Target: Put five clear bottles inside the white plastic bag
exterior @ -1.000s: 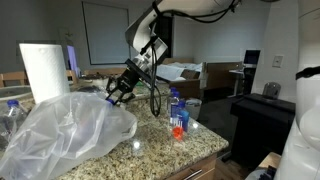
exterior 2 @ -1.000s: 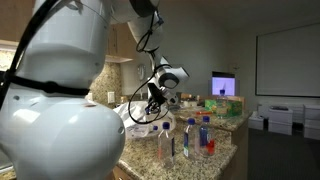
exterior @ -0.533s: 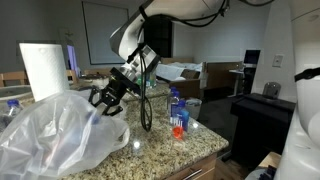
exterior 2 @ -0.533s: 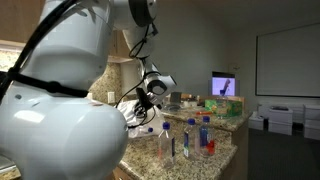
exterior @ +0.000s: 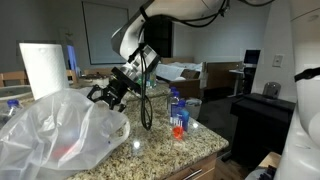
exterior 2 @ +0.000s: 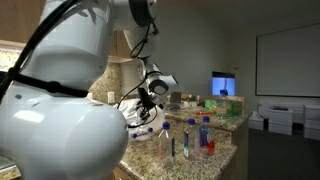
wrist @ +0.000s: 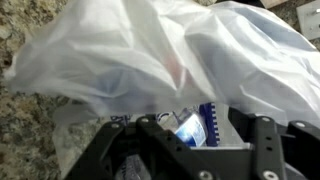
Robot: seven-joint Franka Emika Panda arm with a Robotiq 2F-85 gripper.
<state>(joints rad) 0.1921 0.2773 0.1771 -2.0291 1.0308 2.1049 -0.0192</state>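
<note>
The white plastic bag lies crumpled on the granite counter and fills most of the wrist view. My gripper hangs over its opening, also seen in an exterior view. In the wrist view the gripper is open, its jaws wide apart. A clear bottle with a blue cap and blue label lies loose between them, clear of the right finger. An orange-red patch shows through the bag film. More clear bottles stand on the counter, seen from the other side as well.
A tall white paper-towel roll stands behind the bag. Another blue-capped bottle sits at the left edge. The counter's front edge runs close to the standing bottles. The robot's white body blocks much of an exterior view.
The gripper shifted a little, staying above the bag's opening. Its jaws have opened off the bottle. An orange-red patch now shows inside the bag.
</note>
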